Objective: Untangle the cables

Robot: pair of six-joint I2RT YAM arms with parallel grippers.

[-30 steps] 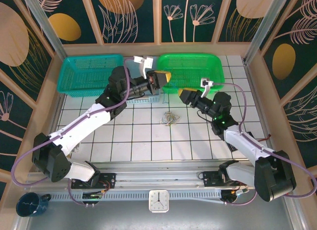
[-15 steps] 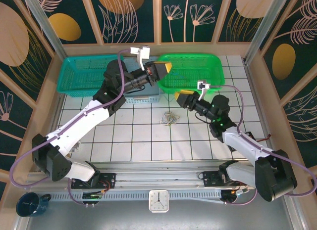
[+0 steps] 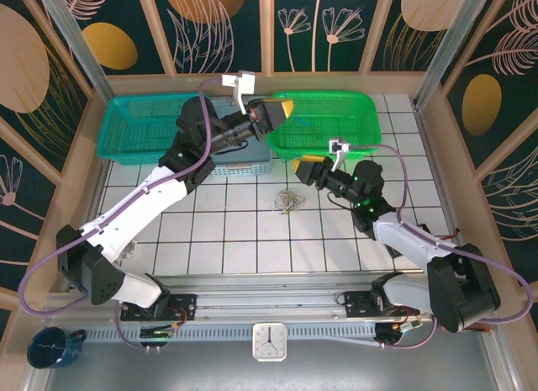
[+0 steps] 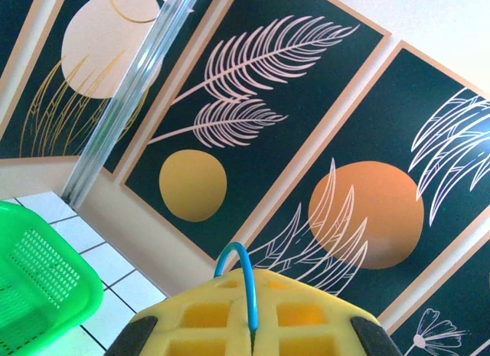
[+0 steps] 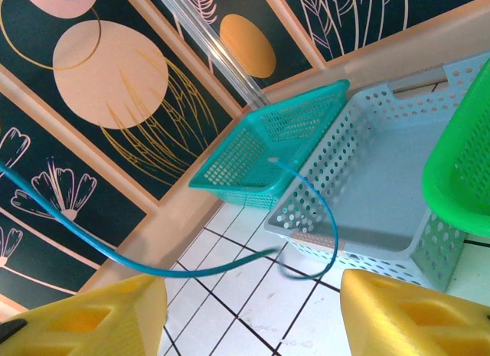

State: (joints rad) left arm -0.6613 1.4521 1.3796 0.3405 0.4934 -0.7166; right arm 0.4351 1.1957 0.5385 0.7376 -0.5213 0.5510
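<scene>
Left fingers [image 3: 279,111] are clamping shut on the blue cable [image 4: 243,268], with a small loop of it sticking up between the pads in the left wrist view. Over the last second the left arm is rising a little, keeping those fingers high at the left edge of the green basket [image 3: 357,103]. Right fingers [image 3: 304,167] are sliding a little to the left over the same stretch, standing open and gripping nothing. In the right wrist view the blue cable [image 5: 191,268] is hanging across the gap ahead of them, curling up at its free end; whether it is touching a finger I cannot tell. The tangle [image 3: 288,200] is sitting on the worktop [image 3: 235,240] in the same spot as before, in front of and between the two arms, showing yellowish and whitish strands. So the blue strand is looking pulled free of the pile and is now riding in the air with the left arm, while the rest is lying untouched. Judging from that, one cable is getting separated and the remaining knot is still waiting to be worked. The right fingers are looking placed to take the dangling end or drop to the tangle. The main risk is the thin strand slipping out during the lift.
</scene>
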